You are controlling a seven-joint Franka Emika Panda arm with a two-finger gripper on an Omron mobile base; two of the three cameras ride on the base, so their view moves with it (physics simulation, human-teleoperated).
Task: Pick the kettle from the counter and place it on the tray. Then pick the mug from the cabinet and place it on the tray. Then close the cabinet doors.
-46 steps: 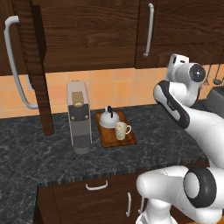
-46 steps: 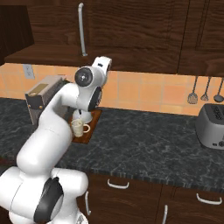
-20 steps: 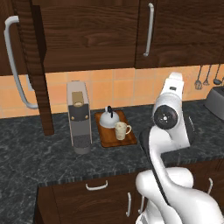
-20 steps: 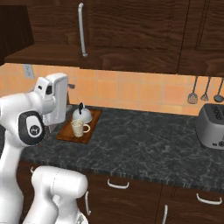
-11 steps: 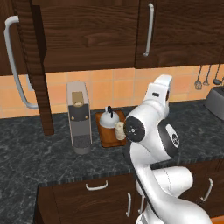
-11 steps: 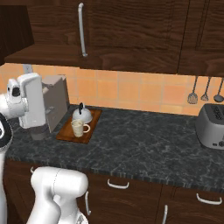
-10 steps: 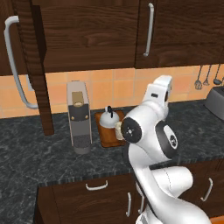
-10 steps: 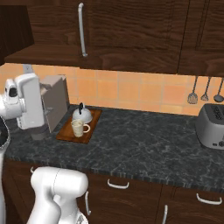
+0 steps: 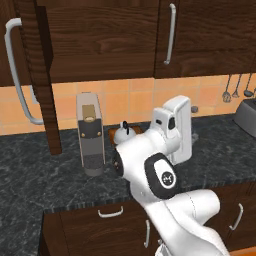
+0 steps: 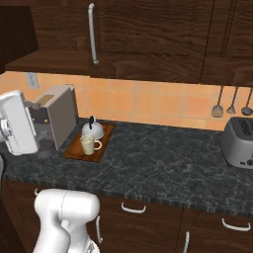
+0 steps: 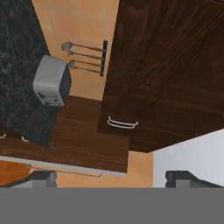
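The arm has swung hard left off the tray, and the gripper (image 11: 109,177) comes away with its fingers wide apart and empty. Behind it, mug (image 10: 88,144) and kettle (image 10: 92,129) both sit on the tray (image 10: 74,150). So it's down to the doors: the left cabinet door (image 9: 37,75) hangs open — that's surely next.

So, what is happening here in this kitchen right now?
The kettle and the mug both already stand on the tray on the counter, beside the coffee machine. One cabinet door at the left hangs open, so closing it is what remains. The white arm holds nothing; its fingers are spread wide, and its hand camera faces the toaster and the hanging utensils.
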